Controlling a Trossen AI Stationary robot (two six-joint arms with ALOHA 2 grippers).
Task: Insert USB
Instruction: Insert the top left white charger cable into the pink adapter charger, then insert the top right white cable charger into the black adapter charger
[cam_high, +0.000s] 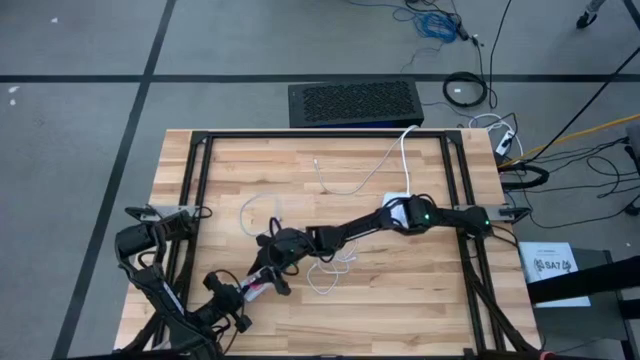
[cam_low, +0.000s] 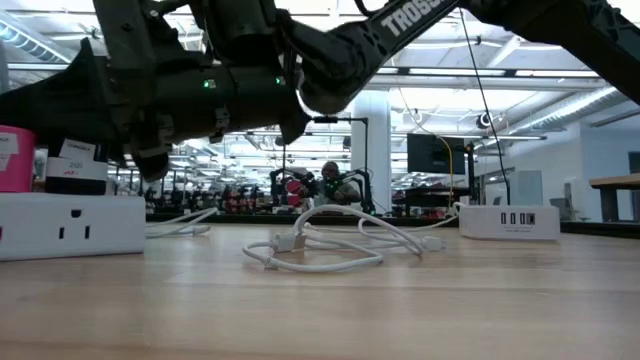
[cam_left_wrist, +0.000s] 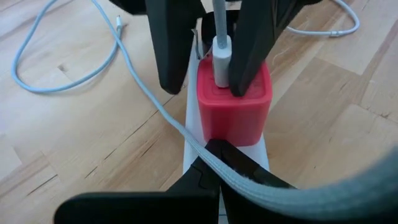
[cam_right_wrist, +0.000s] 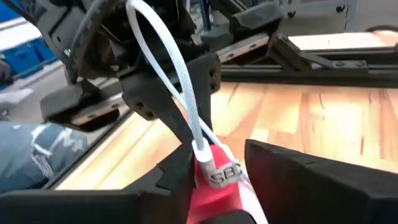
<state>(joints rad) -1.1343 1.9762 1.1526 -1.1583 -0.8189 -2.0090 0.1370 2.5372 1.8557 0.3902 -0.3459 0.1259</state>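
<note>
On the wooden counter (cam_high: 400, 280), my left tool (cam_high: 243, 293) is shut against the red charger block (cam_left_wrist: 235, 102). My right tool (cam_high: 268, 248) straddles the white USB plug (cam_left_wrist: 221, 59), fingers apart around it. Plug looks seated, so I'd guess release step; next means backing off straight without tugging the cable (cam_right_wrist: 168, 68).

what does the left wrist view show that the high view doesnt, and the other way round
Only the left wrist view: the white plug seated in the top of the red charger, with the right pincer open, its fingers either side of the plug.

Only the high view: the whole wooden table, the black box behind it and the white power strip.

Both: the red charger, touched by the shut left pincer, and loose white cable.
</note>
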